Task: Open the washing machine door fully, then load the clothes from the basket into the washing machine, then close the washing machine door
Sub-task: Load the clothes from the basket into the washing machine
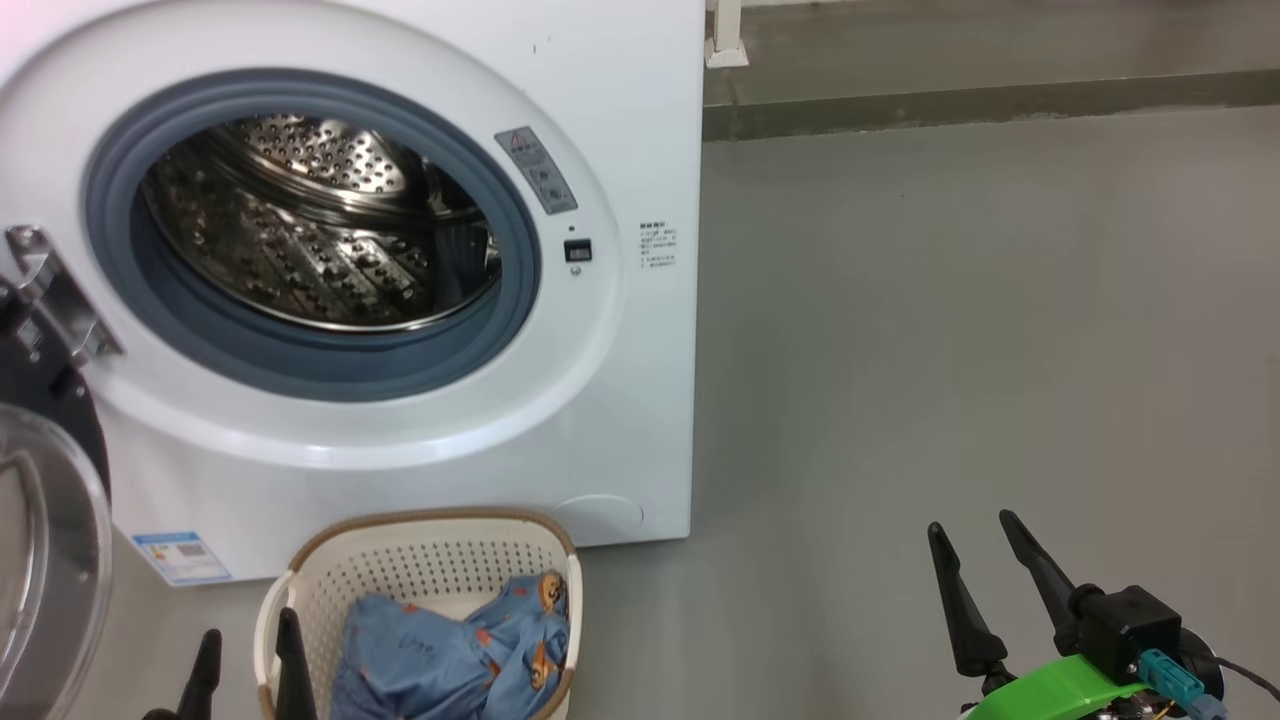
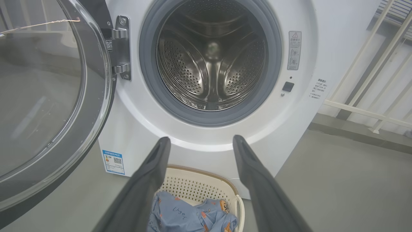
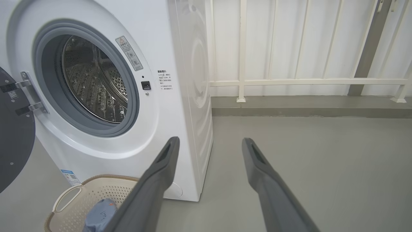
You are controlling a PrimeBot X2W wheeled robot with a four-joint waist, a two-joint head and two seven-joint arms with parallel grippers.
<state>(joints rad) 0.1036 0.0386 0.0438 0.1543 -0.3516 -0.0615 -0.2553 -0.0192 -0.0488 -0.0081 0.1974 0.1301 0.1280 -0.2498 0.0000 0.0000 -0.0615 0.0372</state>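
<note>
The clothes (image 1: 450, 655) lie bunched in the basket (image 1: 430, 565), on the floor at 6 o'clock from the washing machine (image 1: 620, 120) opening. The fabric looks soft, light and limp (likely to trail), so pinch a raised fold at the top. The left gripper (image 1: 249, 625) and right gripper (image 1: 971, 522) are both spread and empty.

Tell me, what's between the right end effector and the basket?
Only bare grey floor, seen in the head view, separates the right end effector and the basket.
</note>
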